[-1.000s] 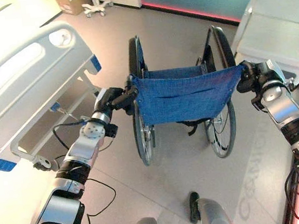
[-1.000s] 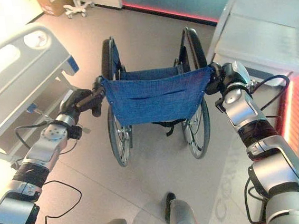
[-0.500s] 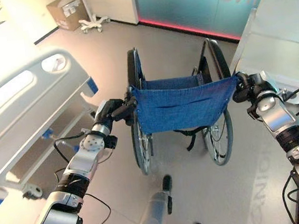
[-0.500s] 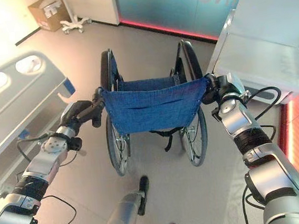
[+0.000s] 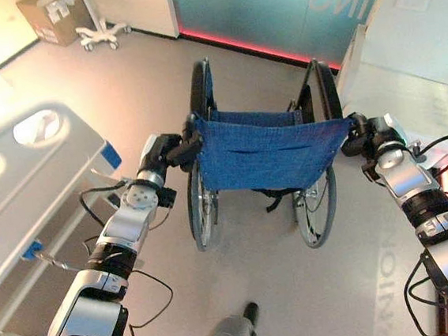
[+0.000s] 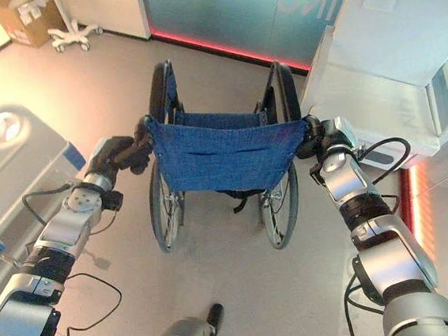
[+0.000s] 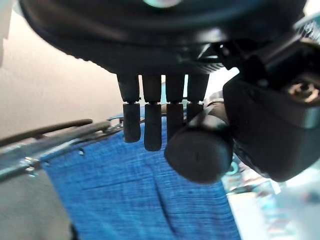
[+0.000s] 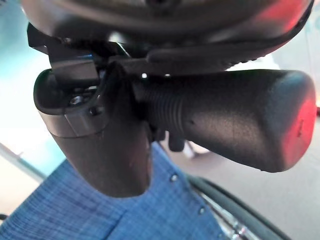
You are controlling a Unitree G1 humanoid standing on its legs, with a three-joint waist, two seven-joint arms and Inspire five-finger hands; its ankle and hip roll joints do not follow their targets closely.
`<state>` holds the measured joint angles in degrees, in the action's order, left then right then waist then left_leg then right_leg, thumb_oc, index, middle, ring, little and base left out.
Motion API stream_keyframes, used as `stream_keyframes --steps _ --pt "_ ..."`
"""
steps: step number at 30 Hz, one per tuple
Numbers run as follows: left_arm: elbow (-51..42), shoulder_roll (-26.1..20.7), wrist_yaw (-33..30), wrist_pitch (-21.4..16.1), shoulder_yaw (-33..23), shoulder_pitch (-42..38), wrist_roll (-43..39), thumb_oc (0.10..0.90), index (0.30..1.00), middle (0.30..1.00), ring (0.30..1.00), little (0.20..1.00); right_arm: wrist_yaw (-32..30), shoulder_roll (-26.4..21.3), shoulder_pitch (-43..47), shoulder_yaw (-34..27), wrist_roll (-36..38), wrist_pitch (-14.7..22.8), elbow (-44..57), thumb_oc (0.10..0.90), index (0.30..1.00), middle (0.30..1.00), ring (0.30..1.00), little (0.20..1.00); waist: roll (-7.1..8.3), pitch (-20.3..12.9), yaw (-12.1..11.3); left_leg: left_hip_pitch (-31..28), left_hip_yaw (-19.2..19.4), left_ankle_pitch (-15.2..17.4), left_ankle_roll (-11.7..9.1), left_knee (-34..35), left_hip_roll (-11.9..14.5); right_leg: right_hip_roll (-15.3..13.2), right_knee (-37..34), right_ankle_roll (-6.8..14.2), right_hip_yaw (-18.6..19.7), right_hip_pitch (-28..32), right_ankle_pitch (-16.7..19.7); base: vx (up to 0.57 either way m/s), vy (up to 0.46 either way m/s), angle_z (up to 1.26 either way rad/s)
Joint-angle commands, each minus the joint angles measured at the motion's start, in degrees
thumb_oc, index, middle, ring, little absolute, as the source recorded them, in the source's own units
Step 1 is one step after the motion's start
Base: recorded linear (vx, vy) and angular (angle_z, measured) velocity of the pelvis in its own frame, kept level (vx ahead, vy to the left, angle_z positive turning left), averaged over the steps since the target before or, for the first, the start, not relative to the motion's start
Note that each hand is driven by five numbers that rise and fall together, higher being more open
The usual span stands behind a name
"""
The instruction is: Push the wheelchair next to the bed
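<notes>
While the wheelchair (image 5: 265, 164) stood on the grey floor (image 5: 266, 275) straight ahead of the robot, its blue back (image 6: 221, 159) faced the camera and its big wheels (image 5: 198, 206) rested on the floor. The left hand (image 5: 176, 149) was curled round the left push handle (image 7: 198, 148), whose rounded black end showed past the fingers (image 7: 152, 130) in the left wrist view. The right hand (image 6: 316, 137) was clamped on the right push handle (image 8: 235, 125), with the thumb (image 8: 100, 145) wrapped under its ribbed grip. The bed (image 5: 27, 187) lay to the robot's left, its white footboard with blue corner pieces near the left arm, apart from the wheelchair with bare floor between them. A second white bed (image 6: 381, 65) stood to the right, close by the right wheel. A cardboard box (image 5: 50, 14) and a wheeled stand base (image 5: 102, 33) sat far back on the left, before a pale wall (image 5: 248, 7).
</notes>
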<state>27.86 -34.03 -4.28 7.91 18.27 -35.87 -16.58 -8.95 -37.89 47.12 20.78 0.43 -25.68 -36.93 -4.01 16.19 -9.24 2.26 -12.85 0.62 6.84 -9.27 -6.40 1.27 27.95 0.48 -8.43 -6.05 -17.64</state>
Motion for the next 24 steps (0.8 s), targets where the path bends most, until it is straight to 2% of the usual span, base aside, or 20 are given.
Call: stream_keyframes --steps 1,3,5,7,9,10,12,16,18,20,22,24 --pt "0.62 -3.09 -0.38 -2.27 1.74 -0.11 0.54 0.400 0.300 0.300 0.300 0.300 5.52 3.57 3.91 9.03 1.04 3.62 2.27 0.400 0.300 0.300 0.300 0.300 6.32 3.88 5.45 4.92 6.48 8.62 -1.83 -9.64 -2.66 -10.73 -22.59 7.29 6.60 -13.41 29.20 0.41 -0.291 1.26" --pt "1.35 -2.97 -0.05 -2.43 2.16 -2.00 0.56 0.400 0.300 0.300 0.300 0.300 5.51 3.01 5.89 9.29 1.09 2.50 2.59 0.400 0.300 0.300 0.300 0.300 6.28 4.45 6.26 5.35 5.34 10.12 -1.63 -11.31 -3.08 -10.05 -22.26 7.19 7.98 -14.29 29.20 0.32 -0.295 1.70" --pt "1.89 -2.88 0.72 -2.46 2.07 -3.92 0.20 0.400 0.300 0.300 0.300 0.300 5.89 1.82 8.17 9.49 1.65 2.63 1.72 0.400 0.300 0.300 0.300 0.300 6.98 4.51 6.52 7.56 5.30 11.23 -1.72 -14.21 -3.34 -9.04 -20.22 6.73 8.61 -13.33 27.27 0.28 -0.364 1.34" --pt "1.73 -2.13 0.67 -1.47 1.99 -3.01 -1.38 0.400 0.300 0.300 0.300 0.300 6.57 1.86 8.05 9.75 1.26 2.20 2.24 0.400 0.300 0.300 0.300 0.300 6.80 4.03 6.13 7.53 6.01 11.47 -2.38 -15.21 -1.29 -9.05 -14.21 6.38 6.31 -13.03 25.10 0.42 -0.334 0.66" --pt "1.13 -1.21 1.30 -0.68 1.94 -0.95 -1.87 0.400 0.300 0.300 0.300 0.300 7.71 0.77 6.24 9.44 0.44 2.10 3.93 0.400 0.300 0.300 0.300 0.300 7.03 3.13 6.47 4.79 7.05 11.36 -3.87 -14.52 2.36 -9.50 -11.79 5.47 3.75 -11.74 22.76 0.57 -0.350 0.56" --pt "0.87 -0.19 1.52 -0.90 2.00 0.46 -1.39 0.400 0.300 0.300 0.300 0.300 8.21 0.28 4.99 9.32 -0.69 2.70 4.62 0.400 0.300 0.300 0.300 0.300 7.11 2.43 6.83 1.57 7.46 10.27 -5.04 -13.06 5.10 -9.70 -12.45 4.83 1.85 -10.25 22.04 0.62 -0.383 0.64" --pt "1.26 1.78 2.08 -2.03 2.33 1.92 -1.12 0.400 0.300 0.300 0.300 0.300 8.24 -0.26 4.46 9.61 -3.10 5.09 3.54 0.400 0.300 0.300 0.300 0.300 6.43 1.23 7.29 -2.91 8.49 7.84 -6.58 -11.32 8.78 -9.16 -12.26 3.81 -0.57 -8.73 20.19 0.44 -0.284 0.78" --pt "0.92 5.04 2.29 -3.13 3.90 4.27 0.01 0.400 0.300 0.300 0.300 0.300 8.70 -1.08 5.24 11.37 -5.87 8.31 1.39 0.400 0.300 0.300 0.300 0.300 6.12 -0.98 6.91 -5.34 10.18 -1.10 -9.14 -11.38 12.74 -9.02 -13.80 1.53 -5.83 -5.47 17.52 0.30 -0.250 0.54" --pt "0.86 5.80 3.28 -3.53 4.09 5.00 0.53 0.400 0.300 0.300 0.300 0.300 8.66 -1.25 5.43 12.09 -6.81 8.39 0.77 0.400 0.300 0.300 0.300 0.300 6.18 -1.07 6.46 -4.60 10.65 -2.89 -9.39 -13.03 13.14 -8.72 -14.55 0.77 -7.17 -3.81 16.85 0.28 -0.275 0.33" --pt "0.04 6.78 4.35 -3.29 4.69 5.83 1.33 0.400 0.300 0.300 0.300 0.300 8.88 -1.30 5.63 12.56 -7.13 8.34 -0.45 0.400 0.300 0.300 0.300 0.300 6.07 -0.78 5.34 -3.70 11.38 -2.56 -9.41 -12.80 12.94 -8.31 -15.03 0.45 -8.25 -1.39 15.88 0.33 -0.260 0.21" --pt "-0.93 7.39 4.32 -3.29 4.97 6.64 1.75 0.400 0.300 0.300 0.300 0.300 8.61 -0.95 5.96 12.80 -7.02 8.53 -1.35 0.400 0.300 0.300 0.300 0.300 5.92 -0.50 4.34 -2.52 11.05 -1.74 -8.90 -10.09 10.64 -7.84 -15.95 0.68 -8.42 0.47 15.87 0.32 -0.168 0.24" --pt "-2.73 7.72 4.02 -2.92 5.00 7.48 1.95 0.400 0.300 0.300 0.300 0.300 8.35 -0.36 6.02 12.72 -7.07 8.21 -1.93 0.400 0.300 0.300 0.300 0.300 4.95 0.94 2.58 1.49 12.56 -1.72 -8.79 -6.97 7.61 -6.05 -17.12 0.74 -7.90 4.54 14.45 0.39 -0.167 0.12"
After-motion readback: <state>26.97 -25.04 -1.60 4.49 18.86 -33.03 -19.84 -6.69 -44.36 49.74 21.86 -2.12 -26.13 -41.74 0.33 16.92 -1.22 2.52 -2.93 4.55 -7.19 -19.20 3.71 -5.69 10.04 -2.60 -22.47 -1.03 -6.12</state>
